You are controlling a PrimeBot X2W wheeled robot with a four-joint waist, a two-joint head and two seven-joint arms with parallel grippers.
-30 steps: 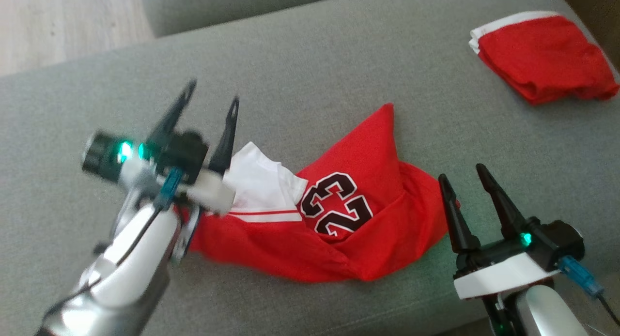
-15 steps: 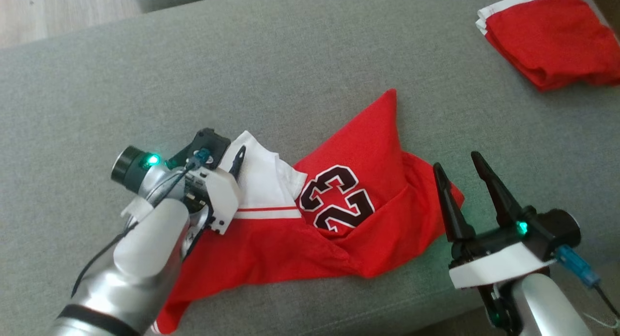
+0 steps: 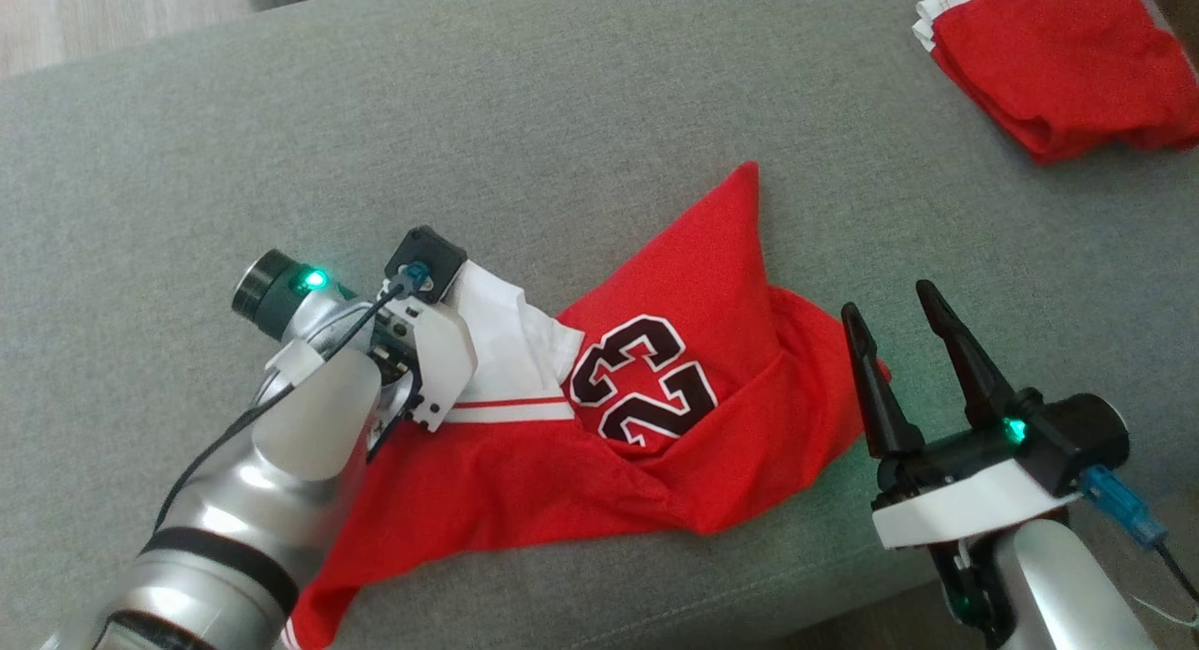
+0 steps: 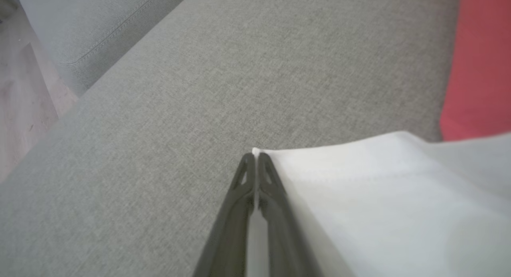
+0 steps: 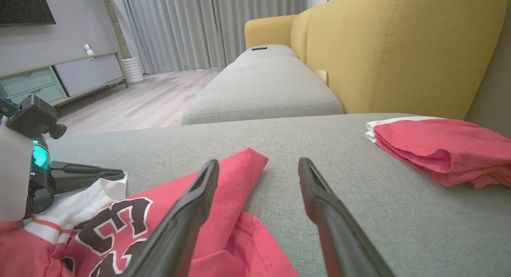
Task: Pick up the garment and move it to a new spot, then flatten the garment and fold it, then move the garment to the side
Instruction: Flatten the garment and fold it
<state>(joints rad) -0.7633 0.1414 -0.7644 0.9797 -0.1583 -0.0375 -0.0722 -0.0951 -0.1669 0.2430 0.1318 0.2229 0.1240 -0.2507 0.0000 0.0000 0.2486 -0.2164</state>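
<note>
Altogether two garments (image 3: 712, 285) (image 3: 1058, 60), two grippers (image 4: 254, 159) (image 3: 885, 297)

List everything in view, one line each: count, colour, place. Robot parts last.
jersey: one, red with a white panel and black 23, crumpled mid-seat
folded garment: one, red with white trim, seat's far right
sofa seat: one, grey, under both garments
backrest: one, yellow, behind the seat
floor: one, pale wood, beyond the seat
curtains: grey, far wall
cabinet: one, pale, low, far left
left gripper: one, dark, shut on the jersey's white corner
right gripper: one, dark, open, near the jersey's right edge
</note>
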